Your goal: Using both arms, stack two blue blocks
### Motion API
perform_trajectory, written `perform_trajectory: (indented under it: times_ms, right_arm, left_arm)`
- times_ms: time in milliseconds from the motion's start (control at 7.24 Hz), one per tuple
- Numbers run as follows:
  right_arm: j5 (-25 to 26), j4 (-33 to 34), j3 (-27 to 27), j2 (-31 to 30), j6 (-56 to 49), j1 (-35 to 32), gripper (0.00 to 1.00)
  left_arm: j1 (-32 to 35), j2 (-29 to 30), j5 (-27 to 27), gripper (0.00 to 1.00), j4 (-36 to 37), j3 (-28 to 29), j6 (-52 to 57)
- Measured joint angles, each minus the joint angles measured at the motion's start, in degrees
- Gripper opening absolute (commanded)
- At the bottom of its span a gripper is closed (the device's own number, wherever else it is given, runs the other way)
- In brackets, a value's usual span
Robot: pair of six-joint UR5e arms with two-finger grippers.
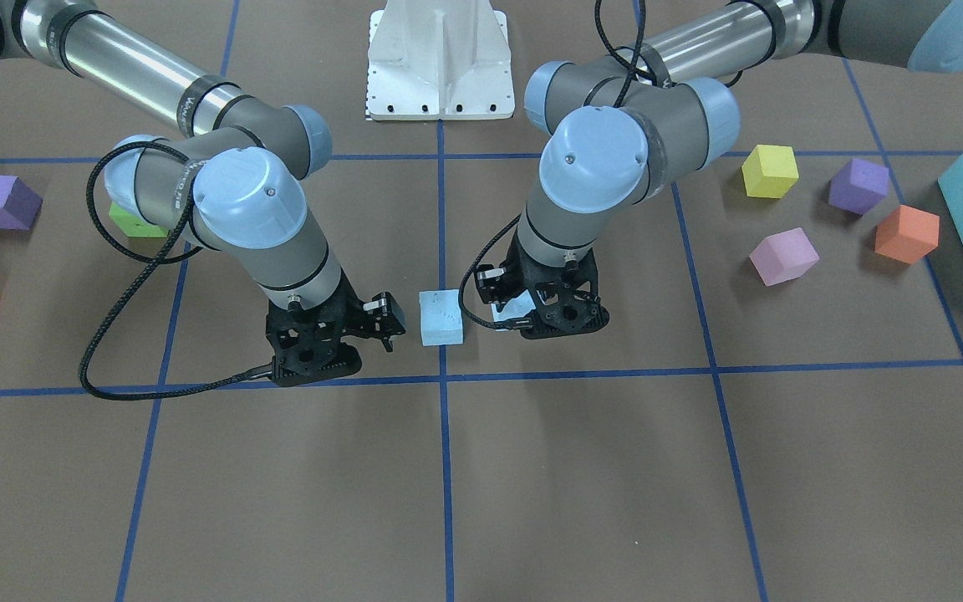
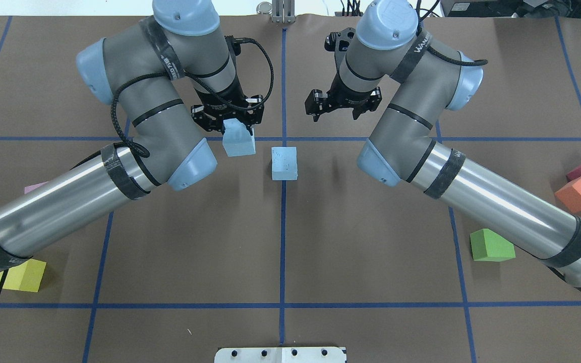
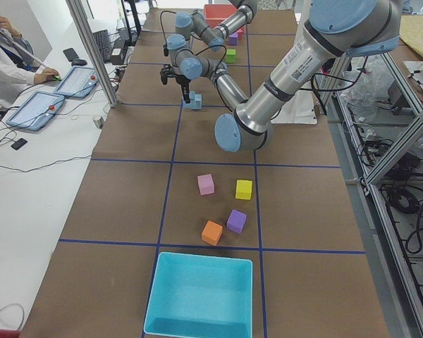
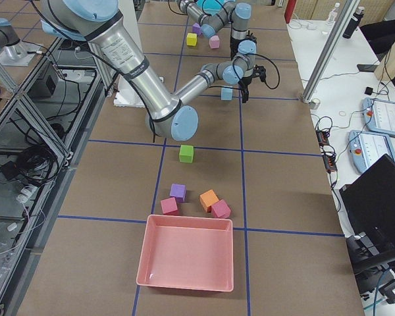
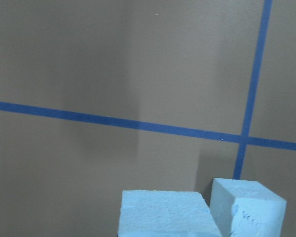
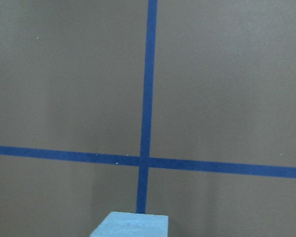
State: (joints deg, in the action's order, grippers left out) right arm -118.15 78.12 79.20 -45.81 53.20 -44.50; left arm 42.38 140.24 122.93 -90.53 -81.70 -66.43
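Overhead exterior, held blue block (image 2: pixel 239 143): gripped at its top by the left gripper (image 2: pixel 237 126), tilted, just on the robot's left of the centre tape line; whether it clears the table cannot be told.
Free blue block (image 2: pixel 284 163): flat on the brown table (image 2: pixel 280 242), sitting on the centre blue tape line, near the held blue block but apart from it.
Left gripper: clamped on the held blue block.
Right gripper (image 2: pixel 336 112): fingers spread, nothing between them, poised across the centre line from the left gripper.
Surroundings: green cube (image 2: pixel 491 245) and orange cube (image 2: pixel 580 192) on the robot's right, yellow cube (image 2: pixel 20 276) on its left, all well apart from both blocks.
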Motion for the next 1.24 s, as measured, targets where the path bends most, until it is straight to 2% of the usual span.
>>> perform_trajectory:
  times_ms: [553,1244]
  right_arm:
    - [-0.49,-0.3,0.08,-2.46,-3.93,-2.07,1.0]
    - [-0.38,-0.43,0.08,-3.24,-5.03,-2.26,1.0]
  left_arm:
    - [-4.12,3.7,-4.73,0.57,-1.57,2.68,-0.89]
    - [-5.45,6.06,-5.73,0.59,-4.9,6.79,-1.03]
